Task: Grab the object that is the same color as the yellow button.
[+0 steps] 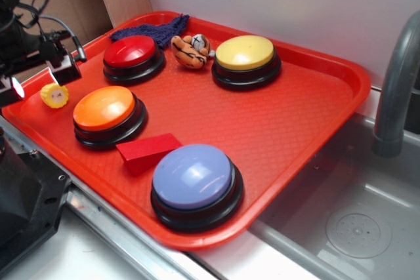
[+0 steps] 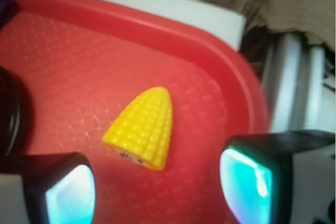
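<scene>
Beside the orange button [image 1: 105, 111], at its nine o'clock, the yellow toy [image 1: 54, 95] lies unobstructed below the spread-apart end effector [image 2: 157, 187].

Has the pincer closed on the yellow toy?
No: in the wrist view the yellow toy lies free on the tray, with the open pincer fingers apart on either side.
</scene>
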`<state>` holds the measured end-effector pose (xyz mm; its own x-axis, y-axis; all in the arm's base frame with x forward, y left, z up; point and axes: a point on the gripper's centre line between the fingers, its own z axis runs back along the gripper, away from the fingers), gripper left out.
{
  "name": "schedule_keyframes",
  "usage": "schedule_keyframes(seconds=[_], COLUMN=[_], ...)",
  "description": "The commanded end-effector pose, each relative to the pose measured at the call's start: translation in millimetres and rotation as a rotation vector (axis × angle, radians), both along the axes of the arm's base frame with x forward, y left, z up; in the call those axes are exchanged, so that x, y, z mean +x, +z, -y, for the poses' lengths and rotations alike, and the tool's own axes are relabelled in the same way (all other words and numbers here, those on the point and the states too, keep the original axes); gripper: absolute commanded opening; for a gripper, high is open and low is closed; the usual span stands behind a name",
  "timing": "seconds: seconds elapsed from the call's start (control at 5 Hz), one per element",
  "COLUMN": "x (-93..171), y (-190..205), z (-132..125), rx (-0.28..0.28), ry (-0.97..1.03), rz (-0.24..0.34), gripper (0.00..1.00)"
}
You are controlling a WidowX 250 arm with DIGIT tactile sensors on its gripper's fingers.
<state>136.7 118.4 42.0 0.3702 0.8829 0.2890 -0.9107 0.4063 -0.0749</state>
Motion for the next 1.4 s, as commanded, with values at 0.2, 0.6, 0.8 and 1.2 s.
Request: schedule_keyframes(seconds=[0.2, 0.6, 0.8, 1.2], x=[10.2, 13.2, 15.2, 25.0], y=[-10.3, -20.0, -12.4, 88.5], z=[-19.7, -22.2, -6.7, 61.4], rx=[0.043, 0.053, 0.018, -0.067], ry=[-0.004, -0.039, -0.135, -0.630], rz=[0.062, 0.085, 0.075, -0.001], gripper=[1.00, 0.00, 0.00, 0.00])
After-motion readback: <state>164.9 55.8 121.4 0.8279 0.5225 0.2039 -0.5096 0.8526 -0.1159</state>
